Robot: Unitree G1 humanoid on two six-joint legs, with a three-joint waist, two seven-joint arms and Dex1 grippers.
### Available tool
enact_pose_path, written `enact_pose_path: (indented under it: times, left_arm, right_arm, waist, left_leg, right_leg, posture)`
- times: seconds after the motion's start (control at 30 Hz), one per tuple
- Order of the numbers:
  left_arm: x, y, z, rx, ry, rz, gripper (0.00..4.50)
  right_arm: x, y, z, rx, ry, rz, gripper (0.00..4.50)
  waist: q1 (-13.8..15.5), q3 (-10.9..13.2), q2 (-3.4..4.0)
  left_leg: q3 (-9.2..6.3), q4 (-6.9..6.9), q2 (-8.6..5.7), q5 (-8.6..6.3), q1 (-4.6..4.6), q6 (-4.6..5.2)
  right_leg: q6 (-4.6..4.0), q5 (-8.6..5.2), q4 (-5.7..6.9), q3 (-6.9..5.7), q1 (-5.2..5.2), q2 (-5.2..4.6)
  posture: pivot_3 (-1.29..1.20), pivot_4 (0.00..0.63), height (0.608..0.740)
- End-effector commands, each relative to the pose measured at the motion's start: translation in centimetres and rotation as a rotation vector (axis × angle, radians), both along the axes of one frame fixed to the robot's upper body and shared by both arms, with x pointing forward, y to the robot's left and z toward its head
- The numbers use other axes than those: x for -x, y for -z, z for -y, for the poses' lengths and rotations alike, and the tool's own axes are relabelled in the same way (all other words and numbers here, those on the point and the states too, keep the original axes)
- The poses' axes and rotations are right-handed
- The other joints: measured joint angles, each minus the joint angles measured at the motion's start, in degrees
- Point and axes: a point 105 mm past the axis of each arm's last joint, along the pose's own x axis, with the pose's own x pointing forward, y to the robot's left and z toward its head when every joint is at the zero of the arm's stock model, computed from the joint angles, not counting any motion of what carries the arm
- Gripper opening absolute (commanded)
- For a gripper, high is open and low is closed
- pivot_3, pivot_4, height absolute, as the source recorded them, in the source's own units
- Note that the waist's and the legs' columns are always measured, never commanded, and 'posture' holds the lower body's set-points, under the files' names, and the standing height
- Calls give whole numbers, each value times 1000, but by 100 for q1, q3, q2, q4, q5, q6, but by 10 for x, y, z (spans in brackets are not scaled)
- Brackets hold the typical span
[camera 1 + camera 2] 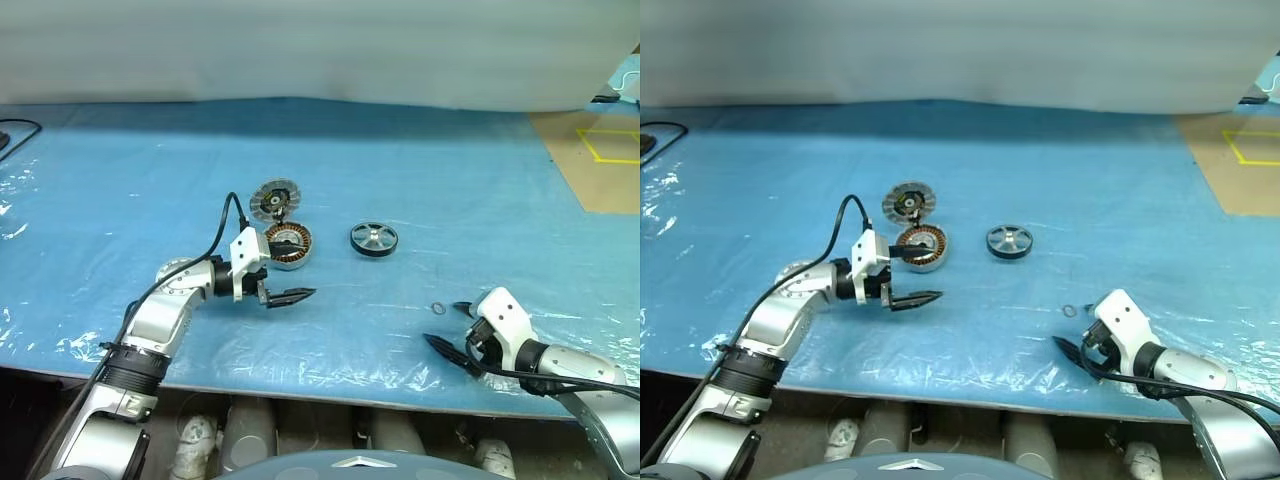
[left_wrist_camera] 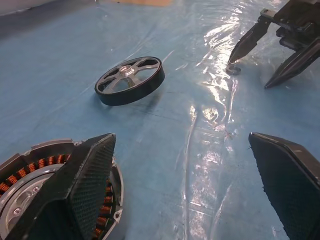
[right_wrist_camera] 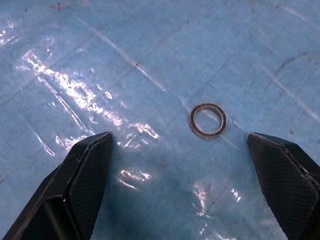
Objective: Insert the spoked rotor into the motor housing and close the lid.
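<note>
You have the motor housing (image 1: 288,245), the round grey metal disc with copper-coloured windings around a silver centre, lying flat on the blue plastic-covered table (image 1: 450,200). Take it as your landmark. The lid (image 1: 275,201), the ridged silver-grey disc with a toothed rim and dark centre, sits just behind the housing, nearly touching its far edge. The spoked rotor (image 1: 374,239), the small wheel with a dark rim and silver spokes, lies to the housing's right, apart from it and not yet inserted.

Your left gripper (image 1: 283,275) hovers at the housing's near-left edge with its fingers spread wide and nothing between them. The left wrist view tells you more than the head views do: one black finger (image 2: 82,187) overlaps the housing's rim, and the rotor appears beyond it.

Your right gripper (image 1: 453,326) is well to the housing's right, near the table's front edge, equally wide open and empty. Its wrist view shows clearly a small metal ring (image 3: 207,120) lying flat on the plastic ahead of the fingers, which in the head views is a mere speck
</note>
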Motion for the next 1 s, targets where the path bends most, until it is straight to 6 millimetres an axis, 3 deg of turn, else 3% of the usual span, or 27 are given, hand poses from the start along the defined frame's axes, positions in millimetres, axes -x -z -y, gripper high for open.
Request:
enact_pose_path:
  times: [0.03, 0.23, 0.63, 1.0]
  left_arm:
    - [-2, -11, 0, 44, -17, 18, 4500]
    - [-2, -7, 0, 49, -22, 16, 4500]
    - [-4, -5, 2, 36, -2, 51, 4500]
    - [-11, -5, -4, 11, -20, 65, 4500]
  right_arm:
    - [1, -4, 12, 29, 36, 27, 4480]
    - [1, 0, 12, 22, 50, 24, 4480]
    - [-17, -7, -5, 1, 12, 75, 4480]
    - [-17, 2, -2, 2, 5, 41, 4480]
  waist:
    - [7, 0, 0]
    - [4, -1, -1]
    - [-4, -1, -1]
    - [-5, -1, -2]
  left_leg:
    - [0, 0, 0, 0, 0, 0]
    - [-1, 0, -1, 0, 1, 0]
    - [-1, -1, 0, 0, 0, 0]
    - [-1, -2, 0, 0, 2, 0]
  right_leg:
    - [0, 0, 0, 0, 0, 0]
    - [0, 0, -2, 0, 2, 0]
    - [0, 0, -2, -1, 2, 0]
    - [0, 0, -1, -1, 3, 0]
  posture:
    - [0, 150, 740]
    - [0, 150, 740]
    - [0, 150, 740]
    - [0, 150, 740]
